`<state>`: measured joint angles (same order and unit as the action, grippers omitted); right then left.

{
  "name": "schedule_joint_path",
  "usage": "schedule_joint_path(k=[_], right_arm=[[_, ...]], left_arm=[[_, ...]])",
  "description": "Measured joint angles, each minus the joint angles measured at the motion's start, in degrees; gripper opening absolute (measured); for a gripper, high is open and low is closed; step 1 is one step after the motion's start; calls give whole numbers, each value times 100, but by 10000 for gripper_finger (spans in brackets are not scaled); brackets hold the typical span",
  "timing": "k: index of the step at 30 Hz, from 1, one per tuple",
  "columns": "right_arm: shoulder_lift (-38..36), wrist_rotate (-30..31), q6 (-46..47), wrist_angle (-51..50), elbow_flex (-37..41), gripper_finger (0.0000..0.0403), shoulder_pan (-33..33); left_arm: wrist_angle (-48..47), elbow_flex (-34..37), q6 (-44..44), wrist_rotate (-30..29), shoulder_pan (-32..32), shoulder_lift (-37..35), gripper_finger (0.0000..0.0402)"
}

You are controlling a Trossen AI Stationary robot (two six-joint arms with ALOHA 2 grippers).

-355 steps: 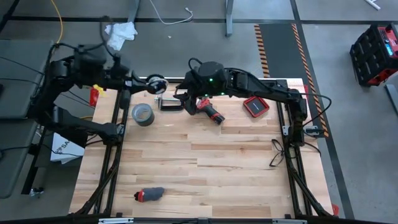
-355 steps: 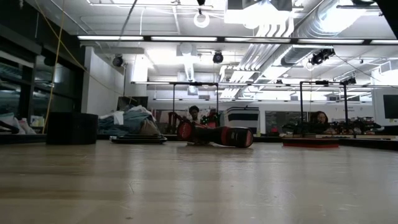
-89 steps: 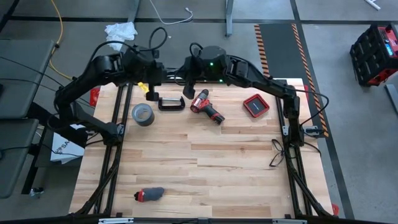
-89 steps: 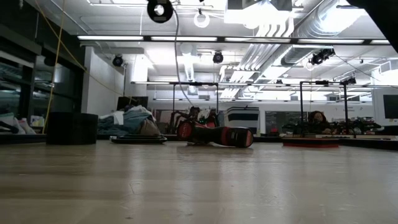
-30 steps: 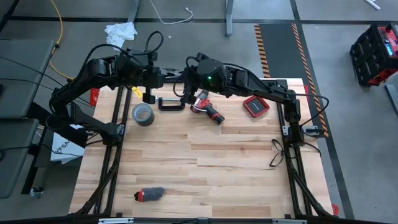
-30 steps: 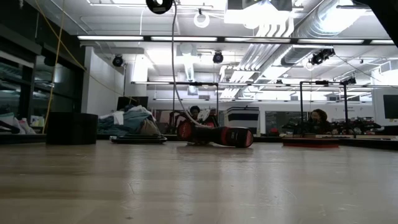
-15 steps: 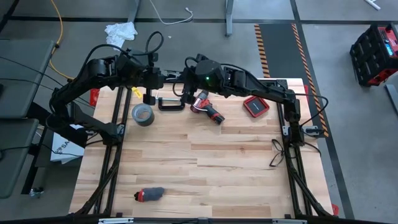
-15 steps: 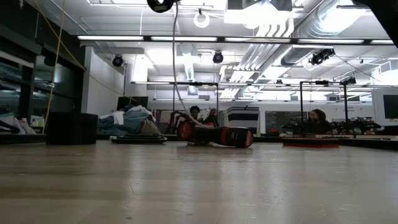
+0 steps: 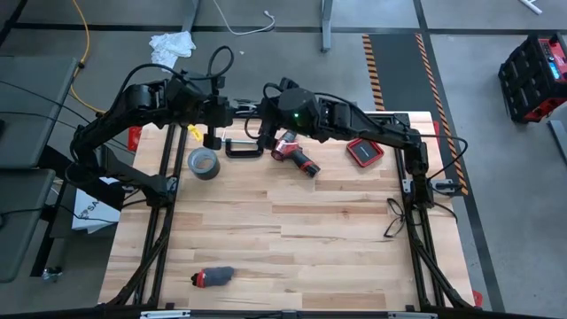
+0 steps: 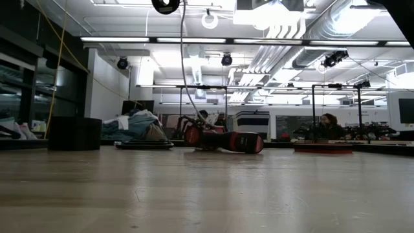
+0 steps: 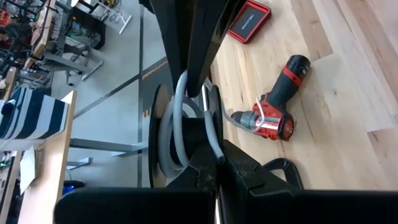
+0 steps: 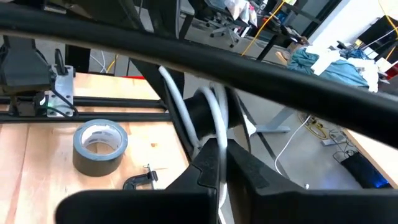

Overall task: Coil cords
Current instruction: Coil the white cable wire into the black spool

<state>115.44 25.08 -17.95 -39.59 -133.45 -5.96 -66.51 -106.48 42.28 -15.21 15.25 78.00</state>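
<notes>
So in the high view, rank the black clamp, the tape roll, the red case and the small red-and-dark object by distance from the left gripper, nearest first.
From the left gripper, at the table's far edge:
1. black clamp, just below it in the picture.
2. tape roll, a little farther, toward the left side.
3. red case, across on the right side.
4. small red-and-dark object, at the near edge, farthest.

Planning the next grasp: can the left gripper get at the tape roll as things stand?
Probably not yet. The left gripper is shut on the rim of the cable's spool, held up in the air with the right gripper. The tape roll lies uncovered just below it, so the path is free once the spool is released.
</notes>
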Motion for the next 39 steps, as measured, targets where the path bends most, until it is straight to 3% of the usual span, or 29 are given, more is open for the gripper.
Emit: schedule_joint_path(k=[14,18,39], right_arm=[[-55,-154,157,80,0,1,0],[-93,-340,440,156,0,1,-2],[-195,-699,810,372,2,0,-2]], left_arm=[[-154,-2,-122,-5,40,0,0],[-235,-2,-327,228,139,0,0],[128,723,-428,380,201,-13,0]])
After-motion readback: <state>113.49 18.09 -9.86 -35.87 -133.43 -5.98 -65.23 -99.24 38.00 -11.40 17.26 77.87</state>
